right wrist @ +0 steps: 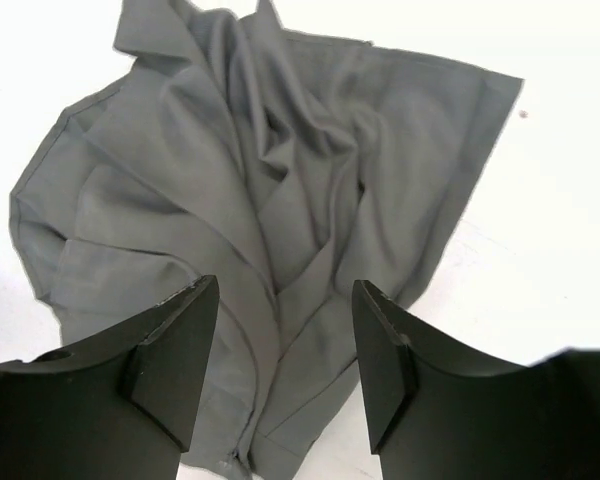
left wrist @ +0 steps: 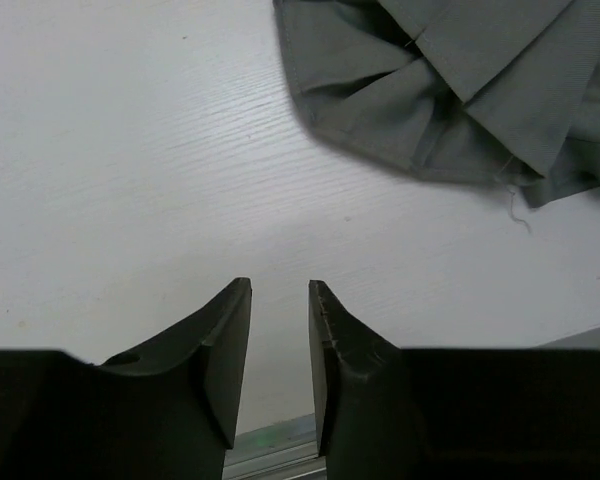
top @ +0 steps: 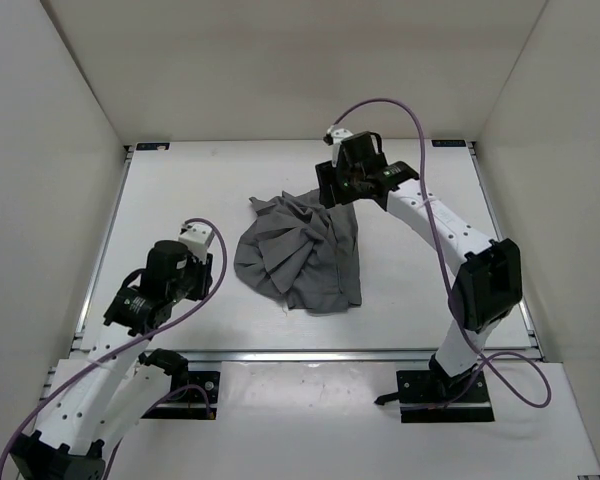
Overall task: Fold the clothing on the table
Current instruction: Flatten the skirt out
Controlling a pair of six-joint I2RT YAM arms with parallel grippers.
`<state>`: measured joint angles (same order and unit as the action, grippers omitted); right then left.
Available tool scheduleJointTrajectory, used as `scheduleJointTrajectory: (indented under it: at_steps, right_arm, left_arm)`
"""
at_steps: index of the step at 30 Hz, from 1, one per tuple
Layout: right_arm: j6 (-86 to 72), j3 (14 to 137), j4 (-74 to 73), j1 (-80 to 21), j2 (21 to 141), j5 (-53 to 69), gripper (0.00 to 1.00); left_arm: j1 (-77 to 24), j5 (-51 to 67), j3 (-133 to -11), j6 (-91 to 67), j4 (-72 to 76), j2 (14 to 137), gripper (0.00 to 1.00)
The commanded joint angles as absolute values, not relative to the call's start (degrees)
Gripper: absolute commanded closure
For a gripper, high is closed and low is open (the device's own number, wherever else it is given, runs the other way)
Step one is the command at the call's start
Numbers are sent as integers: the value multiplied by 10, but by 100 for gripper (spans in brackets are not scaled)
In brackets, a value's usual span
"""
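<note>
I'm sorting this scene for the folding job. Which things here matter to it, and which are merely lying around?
For the job:
- clothing, crumpled mid-table
- table under it
- left gripper, open, apart from the cloth
- right gripper, open, above the cloth's far edge

Merely around:
- purple cable on the right arm
- metal edge rail
- white walls

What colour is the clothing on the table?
The clothing is plain mid-grey; best seen in the right wrist view.
</note>
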<state>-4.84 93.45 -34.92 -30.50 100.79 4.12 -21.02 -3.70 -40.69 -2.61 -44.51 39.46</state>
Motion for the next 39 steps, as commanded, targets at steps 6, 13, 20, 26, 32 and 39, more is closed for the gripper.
scheduleJointTrajectory:
  at_steps: [6,13,20,26,32,39]
  right_arm:
    - [-114,760,-240,-246,887,78,47]
    - [-186,608,-188,-192,760,84,46]
    - [-221,488,-164,-141,663,124,47]
    - [-210,460,-195,-122,644,128,46]
    - [-221,435,-175,-107,641,147,46]
    - [-224,417,-160,-90,630,163,45]
  left_arm:
    - [-236,39,-402,19,-434,324,76]
    - [-194,81,-419,7,-395,343,62]
    - [-305,142,-447,-170,-200,504,53]
    - [-422,108,-458,-261,-91,669,42]
    - [-482,84,-528,-324,-59,829,38]
    - [-531,55,-591,-354,-76,925,27]
